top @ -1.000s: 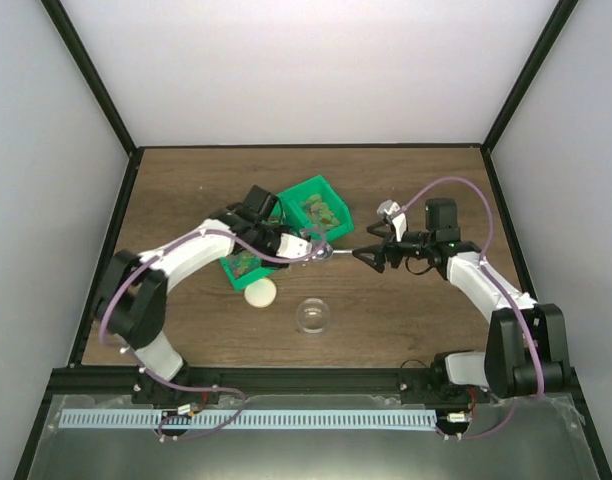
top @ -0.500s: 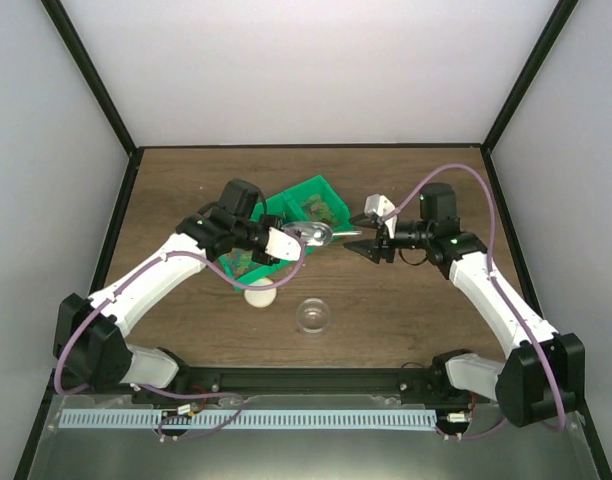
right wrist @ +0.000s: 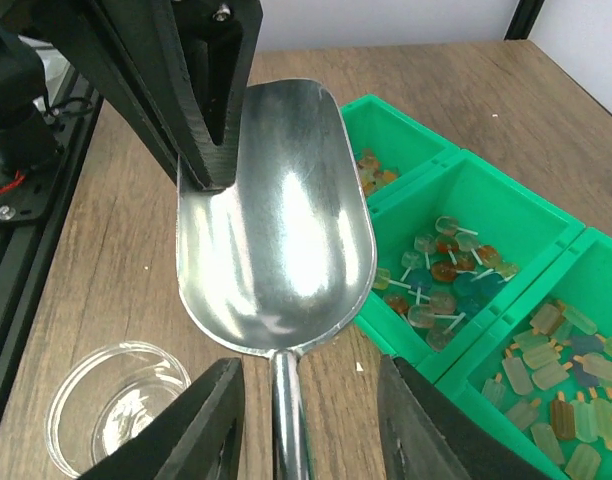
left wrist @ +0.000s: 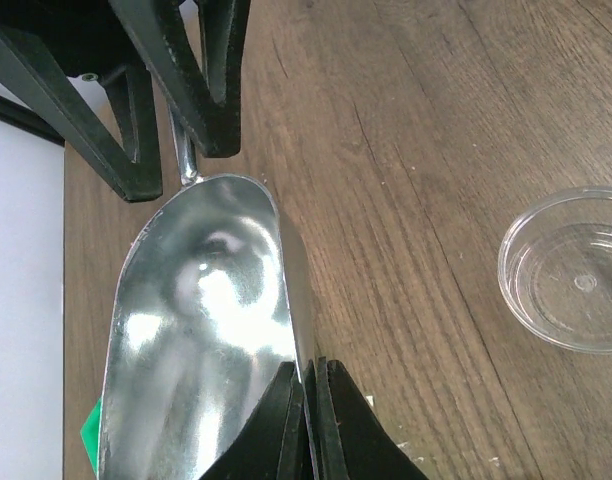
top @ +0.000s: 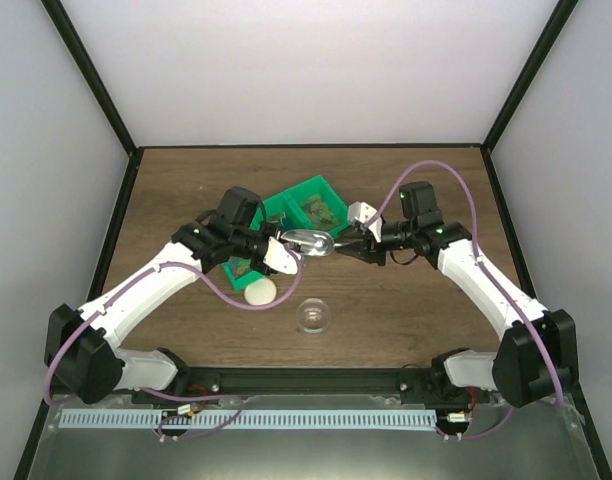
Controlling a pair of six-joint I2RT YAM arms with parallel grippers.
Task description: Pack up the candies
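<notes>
The candies (right wrist: 441, 270) are small coloured lollipop-shaped sweets lying in the compartments of a green bin (right wrist: 506, 200). In the left wrist view an empty metal scoop (left wrist: 206, 330) hangs above the table, and my left gripper (left wrist: 308, 375) is shut on its rim. My right gripper (right wrist: 311, 430) straddles the scoop's handle (right wrist: 289, 420). Its fingers (right wrist: 211, 420) stand apart with a gap on each side of the handle, but it is closing. From above, both grippers meet at the scoop (top: 308, 241), just in front of the bin (top: 316, 205).
A clear round jar (top: 312, 316) stands open on the table in front of the scoop. A tan round lid (top: 259, 291) lies to its left. Another compartment of the green bin (top: 244, 266) sits under the left arm. Black frame rails edge the table.
The left arm has lifted the scoop. The right gripper followed to the handle, and its jaws have narrowed around it.
</notes>
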